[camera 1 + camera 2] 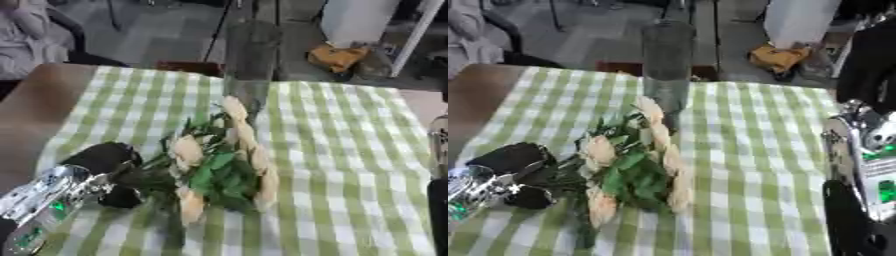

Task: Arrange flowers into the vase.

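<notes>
Gripping the stem end, the left hand [112,172] has its fingers curled round the bouquet [219,167], whose light, floppy, easily crushed blooms fan out just beyond it toward the tall glass vase [251,65], so stems look like the safest hold.

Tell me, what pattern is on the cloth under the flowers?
The tablecloth has green and white checks, clearest in the left eye view.
</notes>
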